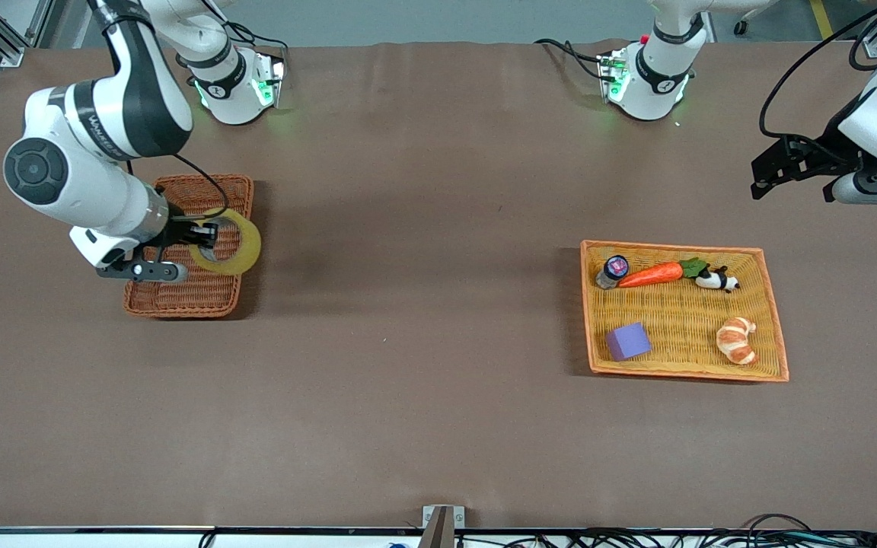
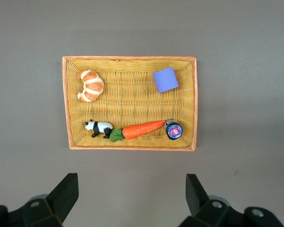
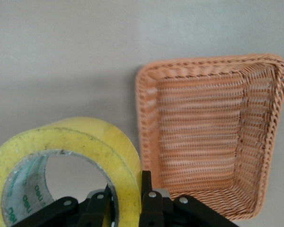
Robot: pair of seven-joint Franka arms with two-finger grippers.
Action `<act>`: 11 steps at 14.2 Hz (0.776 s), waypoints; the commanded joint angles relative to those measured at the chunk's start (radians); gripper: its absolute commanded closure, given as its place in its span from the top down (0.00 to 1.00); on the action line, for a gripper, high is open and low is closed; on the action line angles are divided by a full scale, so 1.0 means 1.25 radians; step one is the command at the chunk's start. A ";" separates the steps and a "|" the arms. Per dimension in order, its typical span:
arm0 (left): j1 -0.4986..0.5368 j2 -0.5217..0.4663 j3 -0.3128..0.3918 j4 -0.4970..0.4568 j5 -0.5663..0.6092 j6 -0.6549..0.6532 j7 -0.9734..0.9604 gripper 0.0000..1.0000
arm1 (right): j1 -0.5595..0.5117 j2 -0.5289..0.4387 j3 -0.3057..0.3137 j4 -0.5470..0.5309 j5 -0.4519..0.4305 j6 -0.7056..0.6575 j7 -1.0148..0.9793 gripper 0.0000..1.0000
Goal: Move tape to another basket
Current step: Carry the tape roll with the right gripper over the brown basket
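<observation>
The tape (image 1: 227, 242) is seen in the front view held up over the basket (image 1: 189, 245), at its edge toward the left arm's end of the table, at the right arm's end of the table. The right wrist view shows the grip: the right gripper (image 3: 128, 201) is clamped shut on the wall of the ring, one finger inside the grey core and one outside. The roll is carried roughly flat, its hole opening up and down, and the basket's woven floor is seen bare. Toward the left arm's end lies the orange tray (image 1: 776, 335), holding a purple block (image 1: 628, 340), a small jar (image 1: 612, 271), a carrot (image 1: 653, 274), a panda figure (image 1: 717, 280) and a croissant (image 1: 737, 339). The left gripper (image 2: 131, 194) is held in the air near the tray, waiting, its fingers spread wide and holding nothing, as the left wrist view shows.
</observation>
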 commanded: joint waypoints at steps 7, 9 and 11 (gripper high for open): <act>0.012 -0.011 -0.001 -0.001 -0.006 -0.001 0.009 1.00 | -0.009 -0.071 -0.196 -0.309 -0.014 0.282 -0.308 0.02; 0.012 -0.011 -0.001 -0.001 -0.006 -0.001 0.008 1.00 | -0.009 -0.069 -0.198 -0.368 -0.015 0.369 -0.342 0.02; 0.013 -0.011 0.001 -0.001 -0.006 -0.001 0.009 1.00 | -0.009 -0.065 -0.198 -0.412 -0.015 0.446 -0.349 0.02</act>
